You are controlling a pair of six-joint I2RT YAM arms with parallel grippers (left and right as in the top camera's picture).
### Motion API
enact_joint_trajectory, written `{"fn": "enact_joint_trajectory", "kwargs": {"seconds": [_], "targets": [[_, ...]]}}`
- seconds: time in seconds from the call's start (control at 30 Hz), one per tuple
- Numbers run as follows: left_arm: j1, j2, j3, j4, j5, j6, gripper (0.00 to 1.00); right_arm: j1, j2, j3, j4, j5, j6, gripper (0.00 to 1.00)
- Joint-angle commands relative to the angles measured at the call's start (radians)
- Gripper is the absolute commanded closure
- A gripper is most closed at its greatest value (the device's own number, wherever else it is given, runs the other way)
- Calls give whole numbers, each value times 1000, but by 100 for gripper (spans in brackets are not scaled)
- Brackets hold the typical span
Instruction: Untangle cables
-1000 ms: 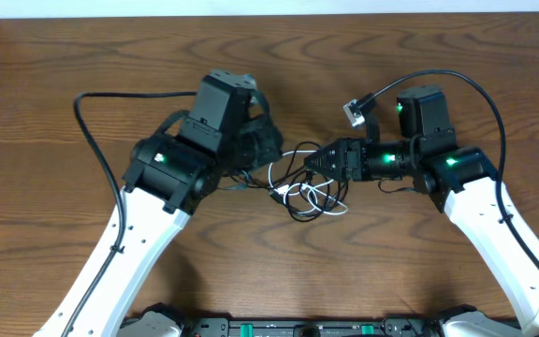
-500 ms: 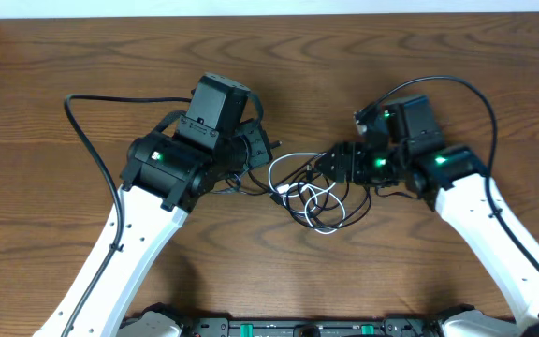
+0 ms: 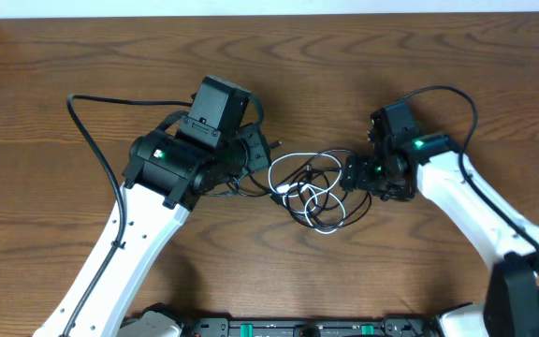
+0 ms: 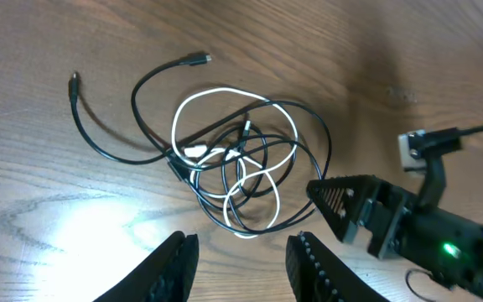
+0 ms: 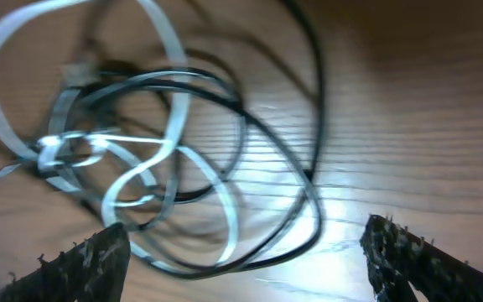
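A brown wood-grain counter (image 3: 438, 75) fills the overhead view, with a pale strip along the top edge.

The left end effector (image 4: 241, 252) has its fingers apart with nothing between them, only bare wood. The right end effector (image 5: 246, 231) stands wide apart, its fingers in the two lower corners of its wrist view, and it too grips nothing.

The cables (image 3: 312, 187) lie on the counter at the centre of the overhead frame, between the two end effectors, one loose knot not yet separated. The knot spreads a little more left-to-right than top-to-bottom. Both arms are just beside it, the left at its left edge and the right at its right edge (which is closer I cannot tell).

In the left wrist view the knot sits above the fingers, mid-frame. The white cable (image 4: 216, 91) loops through it, and a black cable (image 4: 99, 143) trails free toward the upper left, its two plug ends clear of the tangle. That loose tail looks like the easiest strand to pull out, and it lies on the left arm's side. In the right wrist view the blurred loops fill the upper left beyond the fingers.
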Motion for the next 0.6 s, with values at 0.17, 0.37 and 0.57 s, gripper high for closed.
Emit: {"fn": "enact_joint_trajectory", "kwargs": {"seconds": [0.17,0.37,0.57], "targets": [[2,12,-8,-7,-14,10,56,-13,114,11,-26,36,-41,32],[2,23,-11,-7,-14,10,56,-13,136,11,-18,26,-40,67],[2,39,-13,-7,-13,10,56,-13,136,11,-8,-1,-40,89]]}}
